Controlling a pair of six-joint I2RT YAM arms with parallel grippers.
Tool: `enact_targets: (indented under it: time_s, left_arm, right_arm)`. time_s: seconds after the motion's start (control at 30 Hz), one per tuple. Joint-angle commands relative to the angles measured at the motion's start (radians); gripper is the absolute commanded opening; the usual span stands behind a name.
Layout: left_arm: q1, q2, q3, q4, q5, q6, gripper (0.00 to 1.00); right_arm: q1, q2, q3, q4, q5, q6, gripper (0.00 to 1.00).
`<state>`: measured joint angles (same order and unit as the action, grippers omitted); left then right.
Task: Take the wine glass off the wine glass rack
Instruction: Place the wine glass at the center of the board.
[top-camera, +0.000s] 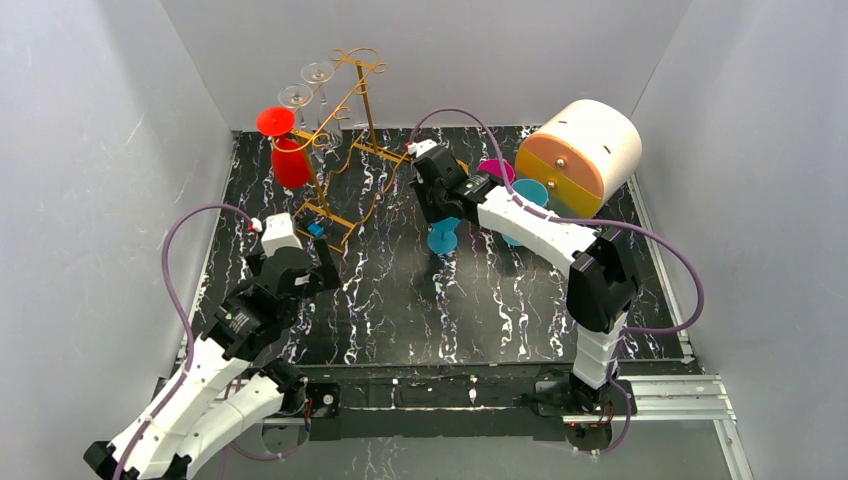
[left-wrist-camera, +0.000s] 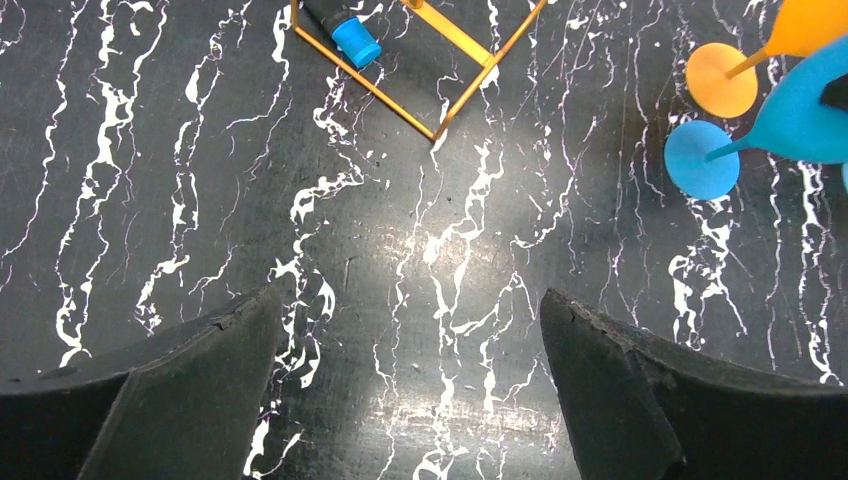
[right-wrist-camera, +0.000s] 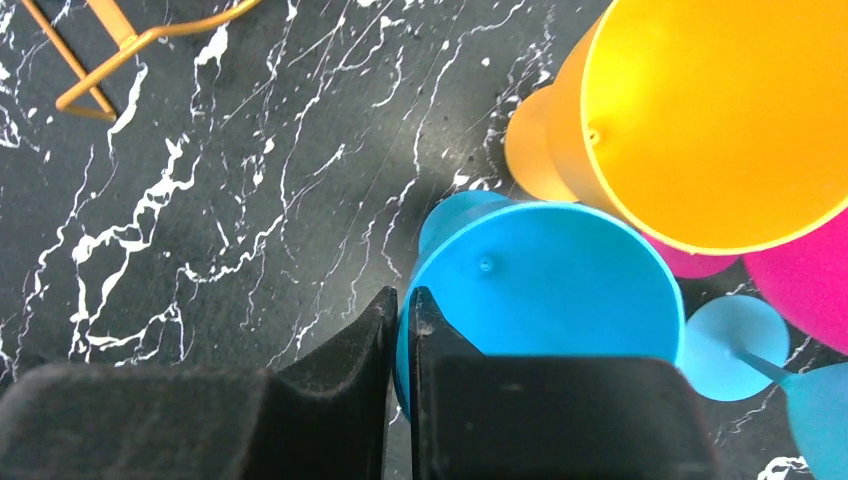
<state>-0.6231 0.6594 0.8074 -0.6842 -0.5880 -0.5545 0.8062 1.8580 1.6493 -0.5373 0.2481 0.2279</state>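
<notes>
blue wine glass (top-camera: 443, 238) upright on the bench (top-camera: 480, 320), mid-bench toward the far edge, off the wine glass rack (top-camera: 369, 112) and to its right. right pincer (right-wrist-camera: 402, 320) directly over it, nearly pressed together astride the rim, one finger inside the bowl, one outside; gripping or merely touching, cannot tell. left pincer (left-wrist-camera: 410, 297) spread wide above bare bench near the rack's base. red wine glass (top-camera: 290, 160) hanging inverted on the rack at the far left corner.

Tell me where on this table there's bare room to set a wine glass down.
Free: the middle of the table, between the wine glass rack's base, the blue glass and the near edge, including under the left end effector. The near right side looks bare too. Crowded: far right, where the orange glass and magenta glass bunch with it by the cream drum.
</notes>
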Motion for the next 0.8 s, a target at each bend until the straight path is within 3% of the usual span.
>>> enact_targets:
  time_s: [0.0,0.07,0.2,0.4,0.57,0.67,0.77]
  left_arm:
    - [0.002,-0.044,0.008,-0.035,-0.037,-0.014,0.98]
    - [0.002,-0.047,0.013,-0.056,-0.051,-0.017,0.98]
    - [0.002,-0.051,0.016,-0.04,-0.046,0.009,0.98]
    - [0.002,0.04,0.067,-0.082,-0.163,-0.019,0.98]
    - [0.019,0.145,0.087,-0.05,-0.13,-0.029,0.99]
    - [0.13,0.179,0.047,0.033,0.027,-0.021,0.98]
    - [0.359,0.202,-0.021,0.117,0.307,-0.006,0.98]
  right_arm:
    - [-0.002,0.008,0.023,-0.052,-0.065,-0.009,0.15]
    - [-0.003,0.025,0.054,-0.081,-0.067,-0.012,0.16]
    - [-0.002,0.038,0.103,-0.117,-0.051,-0.015,0.29]
    - [-0.003,0.045,0.286,-0.199,-0.054,-0.039,0.46]
    - [-0.002,-0.008,0.304,-0.193,-0.07,-0.029,0.57]
    - [-0.001,-0.106,0.189,-0.081,-0.127,0.008,0.6]
    - [-0.001,-0.224,0.027,0.037,-0.18,0.072,0.63]
